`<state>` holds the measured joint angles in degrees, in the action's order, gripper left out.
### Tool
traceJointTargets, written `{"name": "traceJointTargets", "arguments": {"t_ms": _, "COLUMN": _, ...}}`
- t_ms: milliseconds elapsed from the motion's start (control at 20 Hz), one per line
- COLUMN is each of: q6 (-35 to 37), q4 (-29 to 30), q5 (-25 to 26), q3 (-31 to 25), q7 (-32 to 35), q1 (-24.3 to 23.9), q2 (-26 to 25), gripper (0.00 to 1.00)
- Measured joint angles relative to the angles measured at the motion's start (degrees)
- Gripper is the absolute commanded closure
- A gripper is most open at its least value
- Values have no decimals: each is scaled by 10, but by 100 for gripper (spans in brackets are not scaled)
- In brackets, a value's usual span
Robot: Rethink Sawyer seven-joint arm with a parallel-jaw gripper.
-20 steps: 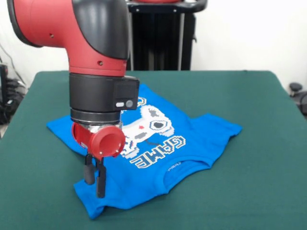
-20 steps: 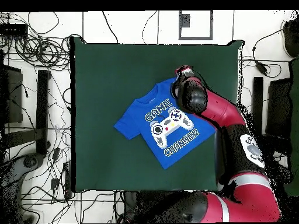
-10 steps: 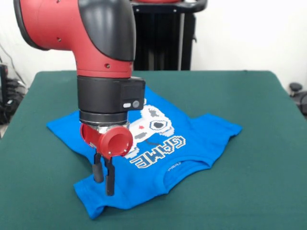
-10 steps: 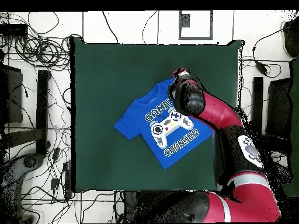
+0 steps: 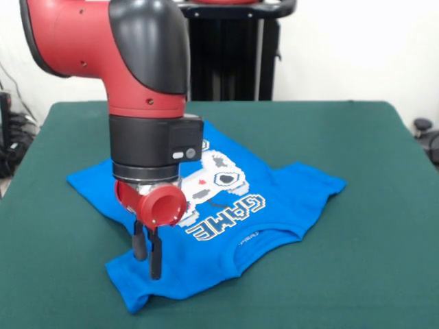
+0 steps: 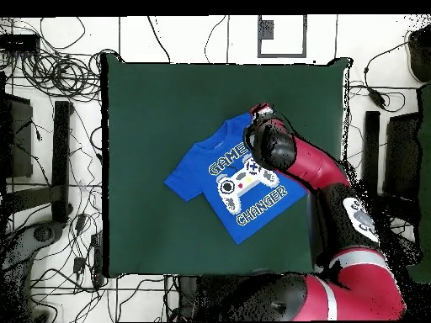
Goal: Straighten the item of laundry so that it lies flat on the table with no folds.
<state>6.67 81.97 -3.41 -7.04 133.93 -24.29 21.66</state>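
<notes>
Two black fingers [image 5: 156, 252] of the red-and-black arm's claw [image 5: 148, 256] hung open, wide gap btwn them, tips at or just above cloth; not grasping. Sat over the sleeve corner of the small bright blue short-sleeved T-shirt [image 5: 274, 199] w/ white "GAME CHANGER" lettering and controller graphic. Lay print-up, mostly spread, turned askew, wrinkled near collar and sleeve. Rested right of centre in overhead view on the large dark green felt-topped table [image 6: 151, 126].
</notes>
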Motion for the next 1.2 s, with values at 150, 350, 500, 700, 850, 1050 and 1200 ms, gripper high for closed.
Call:
{"name": "traceJointTargets", "arguments": {"t_ms": 150, "q6": -9, "q4": 0, "q5": 0, "q3": 0, "q7": 0, "q1": 0, "q2": -12, "gripper": 0}}
{"name": "traceJointTargets", "arguments": {"t_ms": 350, "q6": -24, "q4": 0, "q5": 0, "q3": 0, "q7": 0, "q1": 0, "q2": -34, "gripper": 0}}
{"name": "traceJointTargets", "arguments": {"t_ms": 500, "q6": -29, "q4": 0, "q5": 0, "q3": 0, "q7": 0, "q1": 0, "q2": -41, "gripper": 0}}
{"name": "traceJointTargets", "arguments": {"t_ms": 700, "q6": -38, "q4": -1, "q5": 0, "q3": 0, "q7": 0, "q1": 1, "q2": -43, "gripper": 0}}
{"name": "traceJointTargets", "arguments": {"t_ms": 850, "q6": -39, "q4": -2, "q5": 0, "q3": 0, "q7": 0, "q1": 1, "q2": -43, "gripper": 0}}
{"name": "traceJointTargets", "arguments": {"t_ms": 1050, "q6": -39, "q4": -3, "q5": 0, "q3": 0, "q7": 0, "q1": 2, "q2": -44, "gripper": 0}}
{"name": "traceJointTargets", "arguments": {"t_ms": 1200, "q6": -39, "q4": -5, "q5": 0, "q3": 0, "q7": 0, "q1": 4, "q2": -44, "gripper": 0}}
